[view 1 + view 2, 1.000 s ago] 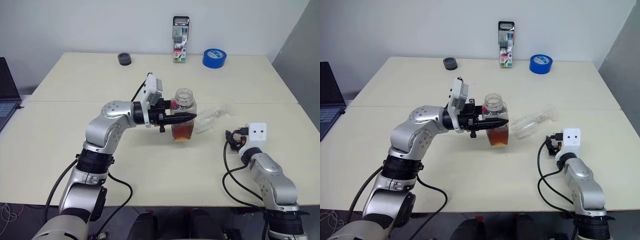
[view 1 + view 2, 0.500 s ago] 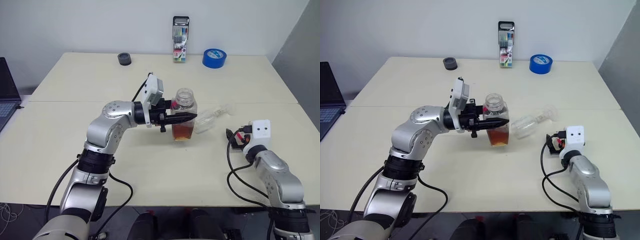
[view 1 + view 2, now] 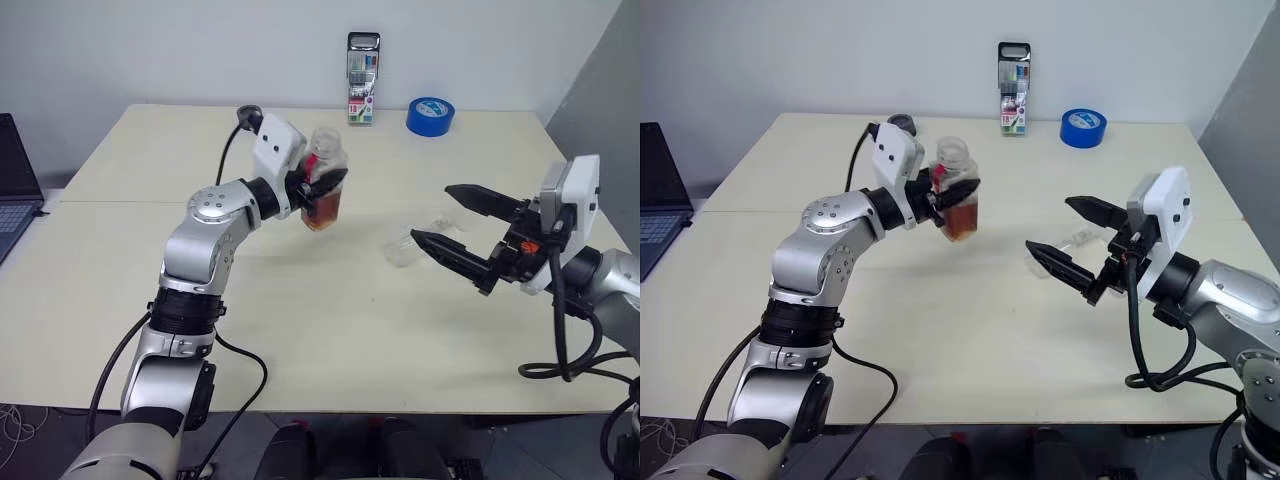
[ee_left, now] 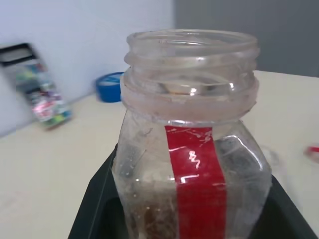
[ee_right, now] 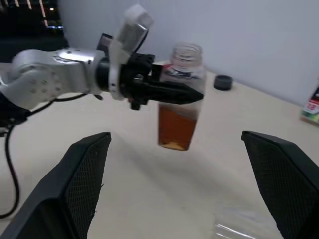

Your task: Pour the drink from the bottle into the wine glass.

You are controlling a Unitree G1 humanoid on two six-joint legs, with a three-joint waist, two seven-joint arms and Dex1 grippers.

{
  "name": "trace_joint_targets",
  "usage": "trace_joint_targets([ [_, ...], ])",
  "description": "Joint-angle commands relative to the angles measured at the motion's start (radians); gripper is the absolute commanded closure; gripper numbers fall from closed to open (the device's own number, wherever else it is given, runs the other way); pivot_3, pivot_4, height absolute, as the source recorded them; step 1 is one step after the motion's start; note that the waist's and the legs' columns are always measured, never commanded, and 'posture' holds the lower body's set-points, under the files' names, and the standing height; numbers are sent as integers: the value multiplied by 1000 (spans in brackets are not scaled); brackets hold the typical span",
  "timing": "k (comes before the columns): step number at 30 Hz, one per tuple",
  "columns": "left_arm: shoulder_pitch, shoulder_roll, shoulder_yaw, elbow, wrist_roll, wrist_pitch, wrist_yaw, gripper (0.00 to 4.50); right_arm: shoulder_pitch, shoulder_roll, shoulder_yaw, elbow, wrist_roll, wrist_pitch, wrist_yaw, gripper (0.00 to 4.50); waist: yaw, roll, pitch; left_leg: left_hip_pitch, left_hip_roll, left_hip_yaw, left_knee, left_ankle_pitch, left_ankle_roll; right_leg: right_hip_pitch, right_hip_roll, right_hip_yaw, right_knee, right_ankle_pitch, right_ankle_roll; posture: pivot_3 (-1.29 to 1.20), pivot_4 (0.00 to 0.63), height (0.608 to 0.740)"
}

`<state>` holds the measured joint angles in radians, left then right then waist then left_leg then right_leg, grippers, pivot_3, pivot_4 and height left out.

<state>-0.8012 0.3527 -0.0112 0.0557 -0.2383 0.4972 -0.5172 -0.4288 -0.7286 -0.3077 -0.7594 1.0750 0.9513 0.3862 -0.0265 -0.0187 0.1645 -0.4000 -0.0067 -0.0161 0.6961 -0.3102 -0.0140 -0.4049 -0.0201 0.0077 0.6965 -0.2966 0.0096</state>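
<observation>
Left tool (image 3: 328, 186) clamps the uncapped bottle (image 3: 323, 192) aloft, upper centre, drink (image 5: 174, 127) inside. Right tool (image 3: 455, 225) gapes wide over what looks like the wine glass (image 3: 420, 238), lying on the tabletop (image 3: 300, 310).

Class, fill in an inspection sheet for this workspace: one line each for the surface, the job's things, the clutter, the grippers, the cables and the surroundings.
Surface: beige table, seam running across it.
Job's things: small clear plastic bottle with a red label strip, uncapped, amber-brown drink in its lower part, held off the table; clear stemmed wine glass lying on its side.
Clutter: blue tape roll, marker pack, dark round cap along the far edge.
Grippers: left gripper shut on the bottle; right gripper open, above the glass.
Cables: black cable looping by the right arm.
Surroundings: laptop at left; white wall.
</observation>
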Motion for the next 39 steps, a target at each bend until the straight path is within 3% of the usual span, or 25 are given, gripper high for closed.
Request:
trace_joint_targets([
  [1,1,-51,43,-49,72,-15,193,2726,-72,0,41,14,58,6,-42,23,1,0,0,0,0,0,0,0,0,0,0,0,0,0,0,0,150,740],
  [4,63,-104,81,-62,151,-6,386,2726,-111,-4,76,42,61,-3,-38,23,1,0,0,0,0,1,0,0,0,0,0,1,0,0,0,0,150,740],
  [8,148,-136,107,-84,156,-70,436,2726,-146,-12,110,72,45,-16,-18,23,1,0,0,0,0,1,0,0,0,-1,0,1,0,0,0,0,150,740],
  [18,213,-132,158,34,117,-305,392,2726,-164,-5,146,89,30,-28,-12,23,20,-1,0,-1,0,1,0,0,0,-1,-1,0,-1,0,0,0,150,740],
  [32,188,-150,179,219,65,-387,329,2726,-149,-15,161,81,-17,-34,-3,23,22,-1,-1,0,0,1,0,0,0,0,-1,0,0,0,0,0,150,740],
  [39,192,-146,178,211,63,-372,317,519,-139,-10,161,77,-22,-35,-7,0,23,-1,-1,0,0,1,0,0,0,-1,-1,0,0,0,0,0,150,740],
])
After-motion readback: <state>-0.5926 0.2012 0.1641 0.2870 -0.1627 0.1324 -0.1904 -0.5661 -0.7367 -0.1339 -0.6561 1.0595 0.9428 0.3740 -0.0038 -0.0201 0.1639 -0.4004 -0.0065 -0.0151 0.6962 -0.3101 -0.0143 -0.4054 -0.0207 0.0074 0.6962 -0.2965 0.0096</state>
